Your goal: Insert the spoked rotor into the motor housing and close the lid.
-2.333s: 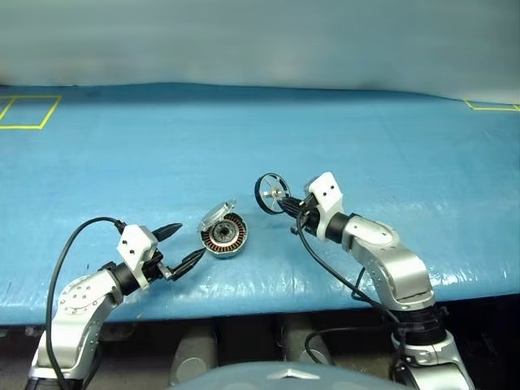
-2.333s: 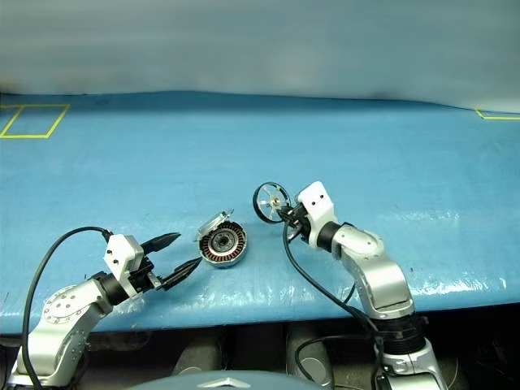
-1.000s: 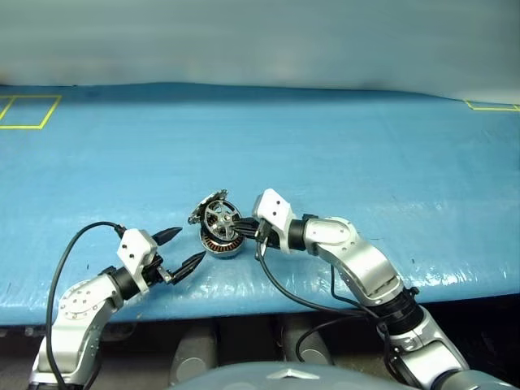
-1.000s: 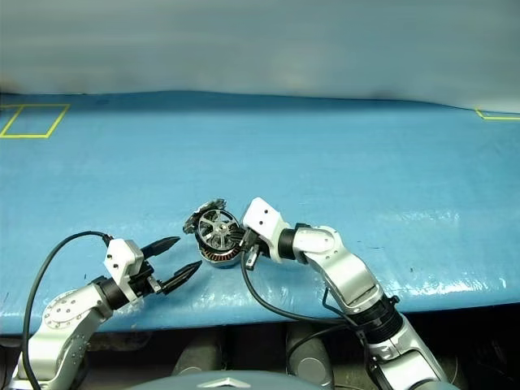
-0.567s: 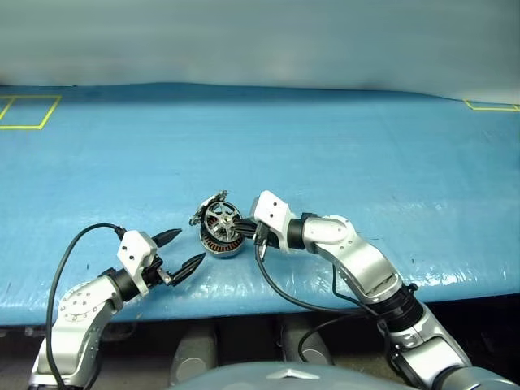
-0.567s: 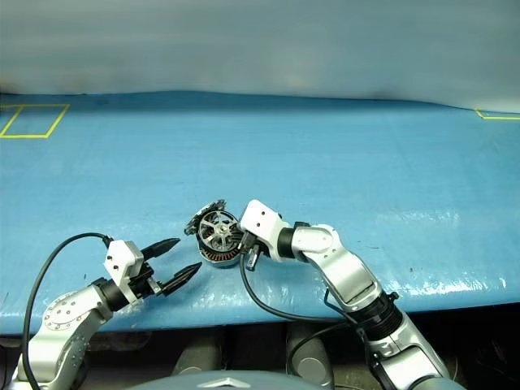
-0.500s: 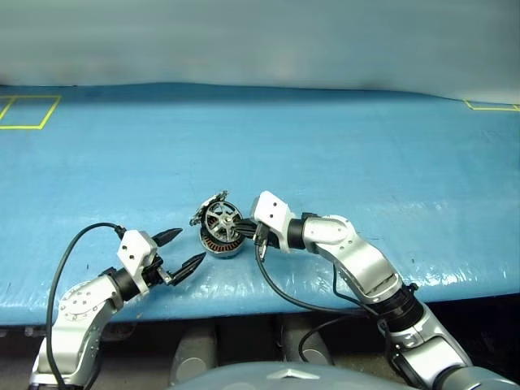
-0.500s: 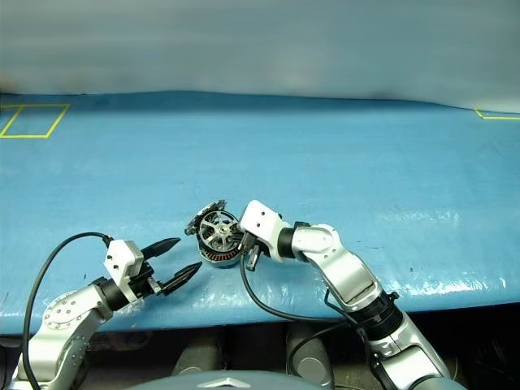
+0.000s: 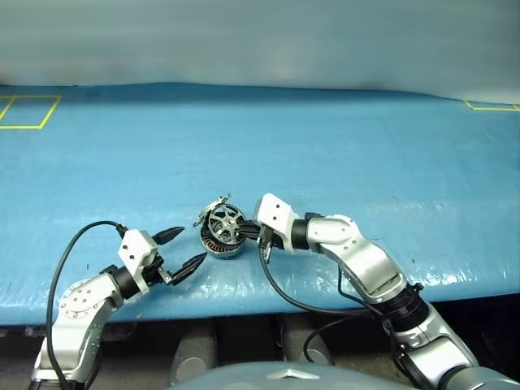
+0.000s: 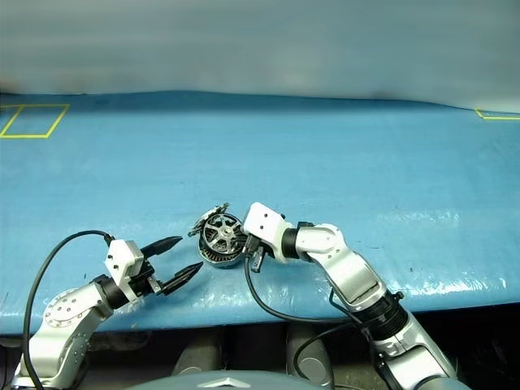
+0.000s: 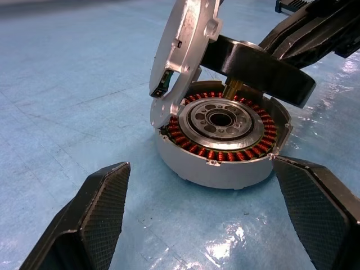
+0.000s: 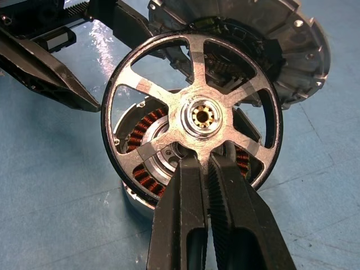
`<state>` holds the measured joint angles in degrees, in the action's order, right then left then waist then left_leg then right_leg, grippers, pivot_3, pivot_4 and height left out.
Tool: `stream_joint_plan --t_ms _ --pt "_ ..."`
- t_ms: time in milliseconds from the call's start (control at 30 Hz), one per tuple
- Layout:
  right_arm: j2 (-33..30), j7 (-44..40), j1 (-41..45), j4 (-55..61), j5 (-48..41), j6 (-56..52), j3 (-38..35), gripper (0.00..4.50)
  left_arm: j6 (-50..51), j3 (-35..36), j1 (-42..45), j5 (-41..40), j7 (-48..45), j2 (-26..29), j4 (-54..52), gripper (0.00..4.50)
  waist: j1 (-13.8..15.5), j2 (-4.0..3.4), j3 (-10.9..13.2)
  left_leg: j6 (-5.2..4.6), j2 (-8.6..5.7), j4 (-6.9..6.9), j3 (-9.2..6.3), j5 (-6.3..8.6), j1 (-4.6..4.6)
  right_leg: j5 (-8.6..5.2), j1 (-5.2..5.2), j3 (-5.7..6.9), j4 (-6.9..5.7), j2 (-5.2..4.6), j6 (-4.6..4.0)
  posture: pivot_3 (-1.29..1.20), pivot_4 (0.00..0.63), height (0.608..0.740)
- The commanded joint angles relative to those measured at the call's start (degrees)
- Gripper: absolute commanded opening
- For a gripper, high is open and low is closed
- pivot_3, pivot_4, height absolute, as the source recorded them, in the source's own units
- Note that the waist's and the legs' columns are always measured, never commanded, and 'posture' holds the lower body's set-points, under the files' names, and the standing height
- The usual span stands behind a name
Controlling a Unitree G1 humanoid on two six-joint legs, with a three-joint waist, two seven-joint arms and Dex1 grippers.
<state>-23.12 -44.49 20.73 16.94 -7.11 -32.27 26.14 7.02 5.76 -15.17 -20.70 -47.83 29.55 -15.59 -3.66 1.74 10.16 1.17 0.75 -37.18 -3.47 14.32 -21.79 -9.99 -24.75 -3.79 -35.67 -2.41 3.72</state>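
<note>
Nearest me, my left gripper (image 9: 184, 249) hangs just short of the motor housing (image 9: 220, 241), its 2 fingers spread wide and holding nothing. On the blue table (image 9: 341, 154), the housing sits with its lid (image 11: 183, 48) hinged upright. My right gripper (image 12: 204, 169) is pinched tight on a spoke of the spoked rotor (image 12: 194, 121), holding it tilted just above the copper windings.

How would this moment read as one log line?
right claw: shut on dark-rimmed spoked rotor, tilted over copper-wound silver housing | hinged lid: open | left claw: open, beside housing
</note>
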Motion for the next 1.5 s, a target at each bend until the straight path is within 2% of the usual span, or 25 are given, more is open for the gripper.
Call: stream_joint_plan --t_ms 33,1133,1233,1500 --pt "-0.23 -0.74 0.08 2.17 -0.18 2.41 -0.44 0.03 -2.16 -0.51 0.2 0.12 -0.52 -0.39 0.48 4.41 0.0 0.0 0.0 0.0 0.0 0.0 0.0 0.0 0.0 0.0 0.0 0.0 0.0 0.0 0.0 0.0 0.15 0.74" --pt "0.59 -0.92 1.76 -2.18 4.39 3.24 1.07 0.03 -7.03 -1.58 0.56 0.02 -0.83 -1.25 3.18 4.41 0.11 0.0 0.0 0.0 0.0 -0.02 0.0 0.0 0.0 0.0 0.01 0.0 -0.02 0.0 0.0 0.0 0.15 0.74" --pt "0.45 -1.1 1.61 -1.85 4.54 3.7 1.08 0.8 -7.12 -1.51 0.53 0.04 -0.78 -1.17 3.26 4.41 0.1 0.0 0.0 0.0 -0.01 -0.02 0.0 0.0 0.0 0.0 0.01 0.0 -0.02 0.0 0.0 0.0 0.15 0.74" --pt "1.09 -0.29 1.38 -0.18 3.46 4.21 -0.54 0.8 -7.13 -1.48 0.52 0.04 -0.71 -1.12 3.36 4.41 0.09 0.0 0.0 0.0 0.0 -0.02 0.0 0.0 0.02 0.0 0.01 0.0 -0.03 0.0 0.0 0.0 0.15 0.74"
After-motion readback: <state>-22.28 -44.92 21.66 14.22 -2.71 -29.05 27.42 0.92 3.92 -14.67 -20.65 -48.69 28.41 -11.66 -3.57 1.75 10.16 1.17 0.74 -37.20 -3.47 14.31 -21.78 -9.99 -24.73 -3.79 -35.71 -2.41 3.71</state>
